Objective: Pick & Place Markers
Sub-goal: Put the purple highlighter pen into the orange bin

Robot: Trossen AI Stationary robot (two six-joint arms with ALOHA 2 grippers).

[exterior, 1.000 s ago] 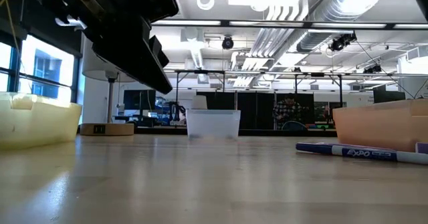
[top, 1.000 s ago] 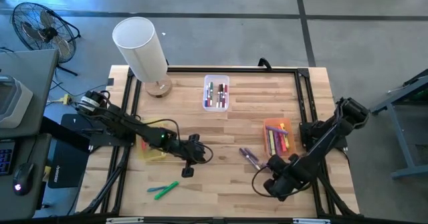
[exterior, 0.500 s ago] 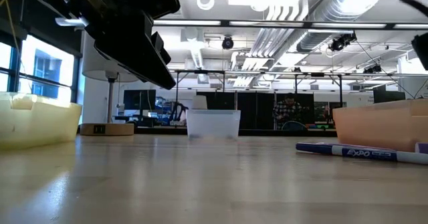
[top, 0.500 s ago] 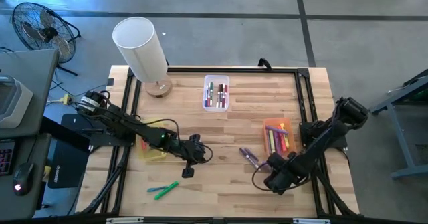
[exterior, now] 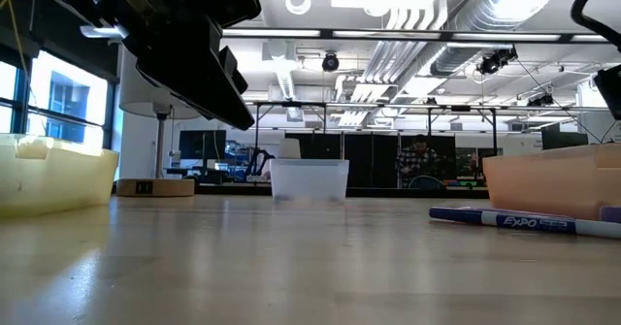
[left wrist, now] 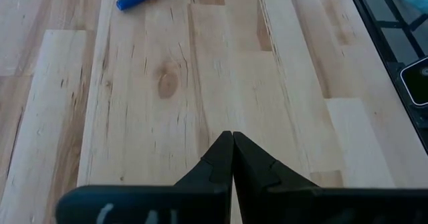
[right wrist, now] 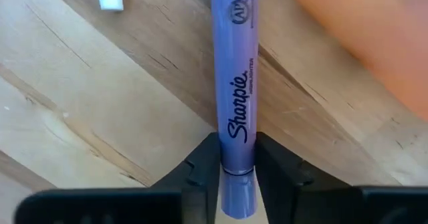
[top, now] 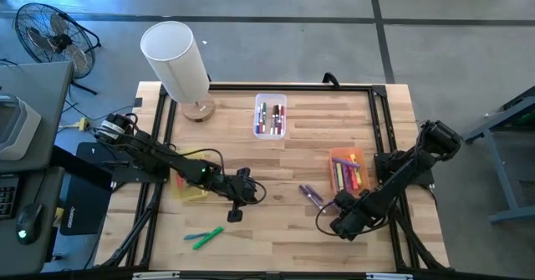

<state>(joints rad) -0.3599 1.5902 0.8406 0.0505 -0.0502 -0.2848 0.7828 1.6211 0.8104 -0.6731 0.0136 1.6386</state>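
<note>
Purple Sharpie highlighter (right wrist: 235, 103): clamped lengthwise between right gripper (right wrist: 237, 158) fingers beside the orange bin (top: 348, 170), apparently for binning; left gripper (left wrist: 232, 158) closed, empty, idle mid-table.

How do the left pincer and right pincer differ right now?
The left pincer is shut on nothing, fingertips pressed together over bare table; the right pincer has a purple Sharpie marker between its fingers. The left sits mid-table, the right beside the orange bin. Only the right sits low over the wood.
</note>
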